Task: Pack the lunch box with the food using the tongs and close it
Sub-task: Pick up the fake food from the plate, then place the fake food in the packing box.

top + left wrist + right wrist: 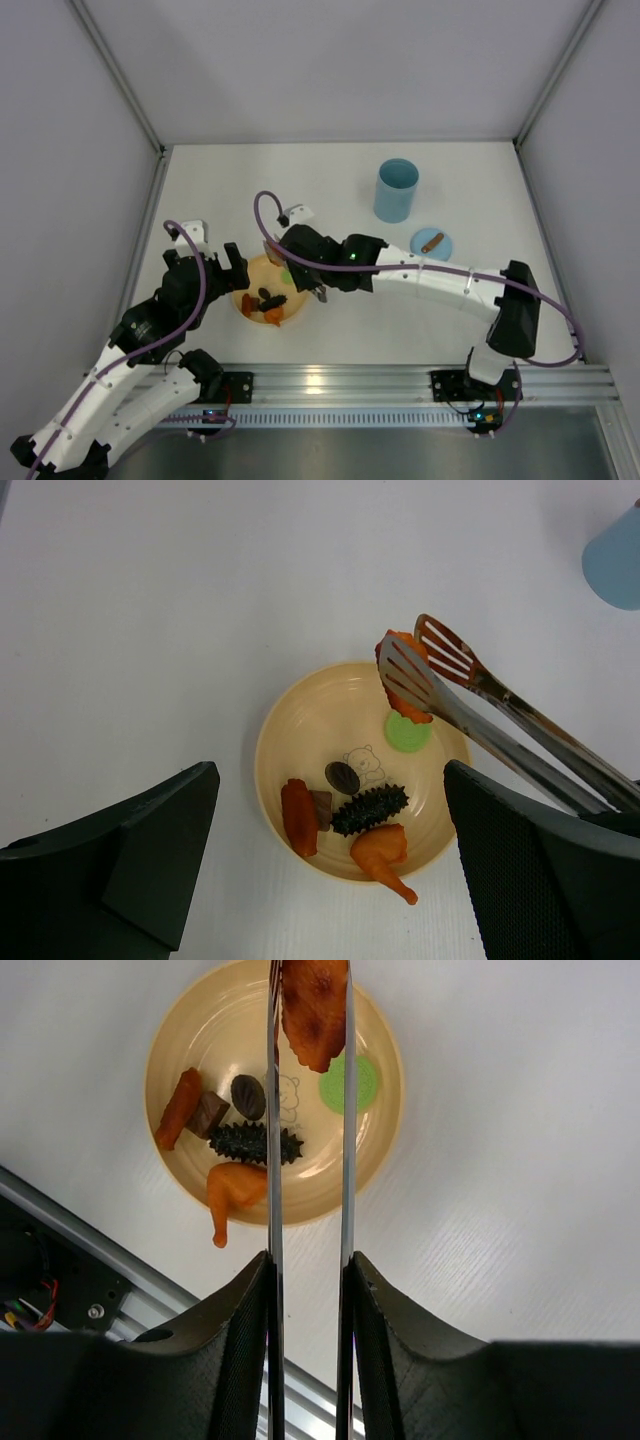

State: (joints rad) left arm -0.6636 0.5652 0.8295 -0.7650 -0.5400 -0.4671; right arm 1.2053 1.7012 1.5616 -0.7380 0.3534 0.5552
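My right gripper (pixel 310 1280) is shut on the silver tongs (pixel 347 1160), pressing their two arms towards each other. The slotted tong tips pinch an orange food piece (pixel 405 685) just above the far side of the yellow plate (pixel 310 720). On the plate lie a green disc (pixel 408 731), a black spiky piece (pixel 370 808), an orange drumstick (pixel 380 852), a red-orange stick (pixel 298 817) and a brown oval (pixel 342 776). The light blue lunch box (pixel 397 189) stands open at the back right, its lid (pixel 432 242) flat beside it. My left gripper (pixel 225 262) hovers open at the plate's left, holding nothing.
An aluminium rail (pixel 330 380) runs along the table's near edge, close in front of the plate. Grey walls enclose the white table on the left, back and right. The right arm (pixel 430 275) stretches across the middle of the table.
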